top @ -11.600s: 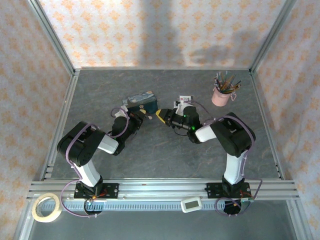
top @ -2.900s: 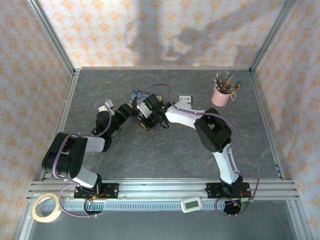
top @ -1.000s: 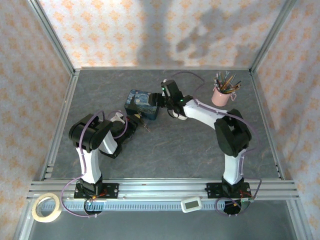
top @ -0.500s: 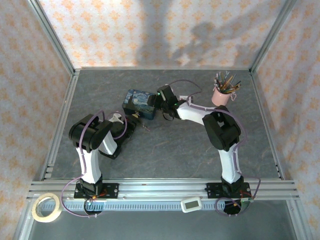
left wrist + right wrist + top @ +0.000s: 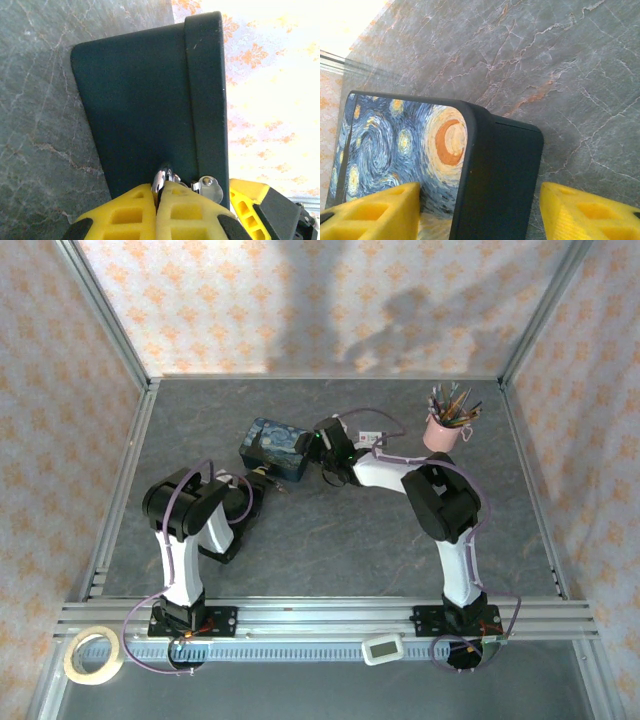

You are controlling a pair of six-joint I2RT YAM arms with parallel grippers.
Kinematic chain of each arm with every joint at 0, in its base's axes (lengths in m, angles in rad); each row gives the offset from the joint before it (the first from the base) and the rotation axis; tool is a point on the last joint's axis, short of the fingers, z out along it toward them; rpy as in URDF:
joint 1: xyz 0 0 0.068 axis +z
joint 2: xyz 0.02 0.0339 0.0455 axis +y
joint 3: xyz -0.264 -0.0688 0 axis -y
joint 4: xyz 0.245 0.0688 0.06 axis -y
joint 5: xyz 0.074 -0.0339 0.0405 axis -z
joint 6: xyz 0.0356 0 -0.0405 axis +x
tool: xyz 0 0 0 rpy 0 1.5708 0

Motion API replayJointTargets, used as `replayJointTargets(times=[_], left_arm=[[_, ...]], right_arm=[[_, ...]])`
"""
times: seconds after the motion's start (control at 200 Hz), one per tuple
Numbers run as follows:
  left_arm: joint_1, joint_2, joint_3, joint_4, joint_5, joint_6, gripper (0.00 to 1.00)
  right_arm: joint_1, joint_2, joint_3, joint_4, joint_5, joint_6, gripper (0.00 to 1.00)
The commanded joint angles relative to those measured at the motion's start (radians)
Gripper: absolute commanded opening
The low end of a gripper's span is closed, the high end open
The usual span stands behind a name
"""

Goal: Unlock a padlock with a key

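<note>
Toward the table's (image 5: 350,530) far edge, one blue tin (image 5: 272,447) is straddled by the parted right gripper (image 5: 480,200). At its near side, one padlock (image 5: 162,177) is pinched in the left gripper (image 5: 156,192), one key (image 5: 210,184) alongside; unresolved from above.

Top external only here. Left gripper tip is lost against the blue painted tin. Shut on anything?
Observer: Left wrist view: the left gripper is shut, pinching a small silvery metal piece; what it is, can't tell.
Operator: Anything else there?
Observer: A second rounded silvery piece beside it, in front of the dark side of the blue painted tin.
Operator: And the other arm?
Observer: The right gripper is open, jaws astride the tin's corner: one over the swirl-painted lid, one over the grey marbled table.
</note>
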Motion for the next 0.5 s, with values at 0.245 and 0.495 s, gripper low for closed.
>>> replayJointTargets(times=[0.245, 0.495], left_arm=[[0.040, 0.040, -0.038, 0.197, -0.091, -0.037, 0.00], [0.063, 0.052, -0.055, 0.268, -0.119, -0.056, 0.00]], right_arm=[[-0.017, 0.015, -0.025, -0.053, 0.091, 0.020, 0.60], [-0.017, 0.025, -0.018, -0.046, 0.090, 0.026, 0.60]])
